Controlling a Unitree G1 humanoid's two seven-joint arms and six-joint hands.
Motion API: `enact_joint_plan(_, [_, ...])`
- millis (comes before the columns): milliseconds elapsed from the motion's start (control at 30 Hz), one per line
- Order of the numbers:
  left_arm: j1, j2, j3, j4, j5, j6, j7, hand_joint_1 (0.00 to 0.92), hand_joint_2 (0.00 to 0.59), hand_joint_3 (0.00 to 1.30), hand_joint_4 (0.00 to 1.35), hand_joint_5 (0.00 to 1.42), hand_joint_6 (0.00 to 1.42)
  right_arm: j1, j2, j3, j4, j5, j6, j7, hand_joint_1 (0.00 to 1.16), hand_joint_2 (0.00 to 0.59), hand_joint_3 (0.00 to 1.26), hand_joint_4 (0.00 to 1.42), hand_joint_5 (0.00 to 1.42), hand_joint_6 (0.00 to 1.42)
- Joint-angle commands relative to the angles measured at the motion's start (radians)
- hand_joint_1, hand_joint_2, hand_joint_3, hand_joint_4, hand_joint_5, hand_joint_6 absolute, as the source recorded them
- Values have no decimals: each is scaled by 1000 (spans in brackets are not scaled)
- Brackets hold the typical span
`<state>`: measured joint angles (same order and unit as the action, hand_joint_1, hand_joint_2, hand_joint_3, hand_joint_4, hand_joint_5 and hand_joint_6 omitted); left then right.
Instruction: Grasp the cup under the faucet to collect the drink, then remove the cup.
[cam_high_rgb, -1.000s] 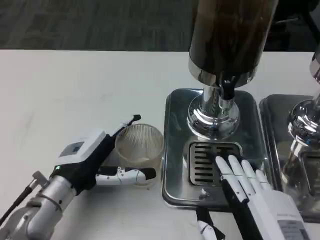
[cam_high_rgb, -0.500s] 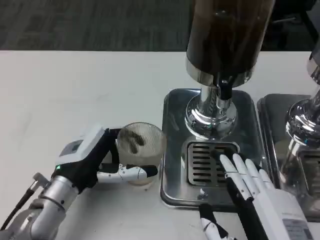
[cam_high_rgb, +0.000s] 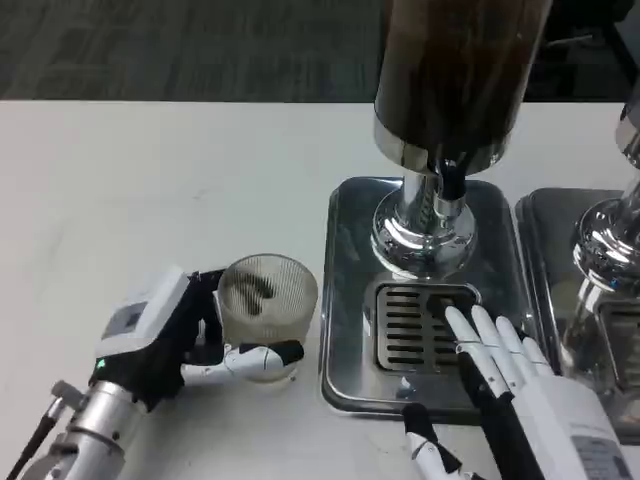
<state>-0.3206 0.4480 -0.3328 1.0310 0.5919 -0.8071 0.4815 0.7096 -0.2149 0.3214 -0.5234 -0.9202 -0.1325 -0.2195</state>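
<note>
Cup (cam_high_rgb: 266, 315) is clear ribbed plastic, upright on the white table (cam_high_rgb: 150, 190), just left of the steel drip tray (cam_high_rgb: 345, 260) and not under the faucet (cam_high_rgb: 452, 182). Contents hard to judge: dark smudges seen through the wall look like fingers behind it, liquid level can't be told. Left hand (cam_high_rgb: 185, 335) is wrapped around the cup: thumb across the near side low down, other fingers round the far side, so it grips the cup. Right hand (cam_high_rgb: 500, 375) lies palm down with fingers extended and slightly spread, tips over the slotted grate (cam_high_rgb: 410, 325) of the tray, holding nothing; whether the tips actually touch the grate I can't tell. Its thumb pokes out at the near edge of the tray. Dispenser (cam_high_rgb: 455, 70) is a dark cylinder on a chrome pedestal, top cut off by the frame. Second chrome dispenser (cam_high_rgb: 610, 250) and tray at the right edge, mostly cropped. Both forearms are cut off at the bottom edge.
</note>
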Motion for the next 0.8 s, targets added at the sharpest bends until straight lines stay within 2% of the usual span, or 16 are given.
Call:
enact_joint_plan(33, [14,7,12,-26,1,-28,40,359,98,737,834,1062,1307,1,-8,-3,-17,0,-11,-4,364,485,64,0,0,0])
enact_joint_plan(400, [29,-3,52,-117,-11,-67,51,359,93,738,834,1058,1312,2,-7,-3,-18,0,-12,-9,366,485,64,0,0,0])
enact_joint_plan(567, [-10,-45,34,-136,5,-46,16,359,93,734,834,1057,1314,6,-5,-9,-26,0,-11,-14,366,485,64,0,0,0])
enact_joint_plan(800, [-102,-111,-22,-70,31,-17,-30,355,90,732,834,1047,1316,32,13,-1,-52,-22,-3,-31,366,485,64,0,0,0])
